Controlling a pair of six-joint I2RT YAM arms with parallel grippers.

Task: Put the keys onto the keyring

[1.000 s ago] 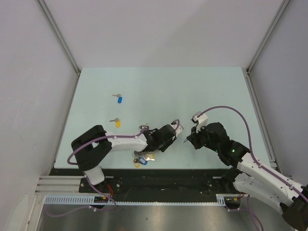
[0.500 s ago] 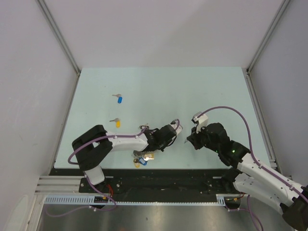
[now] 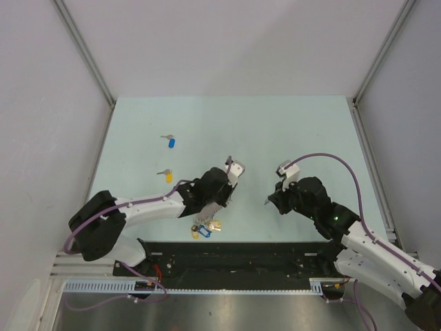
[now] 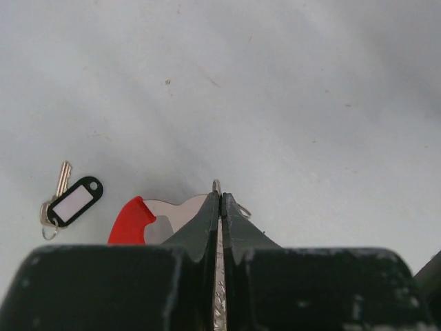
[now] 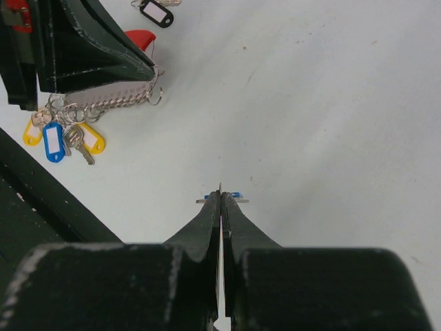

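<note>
Left gripper [image 4: 220,200] clamped on keyring [image 4: 132,221], on its silver part beside the red arc. Right gripper [image 5: 220,196] pinched on a key [image 5: 236,195], blue bit at tips. Tagged keys [image 5: 54,134] bunched just beside keyring.

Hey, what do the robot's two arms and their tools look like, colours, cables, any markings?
The left arm and right arm have white links with bulky black joints, and a purple cable loops along each. The right arm shows a small green light. The left tool and right tool each have two dark, tapered, scuffed fingers.
</note>
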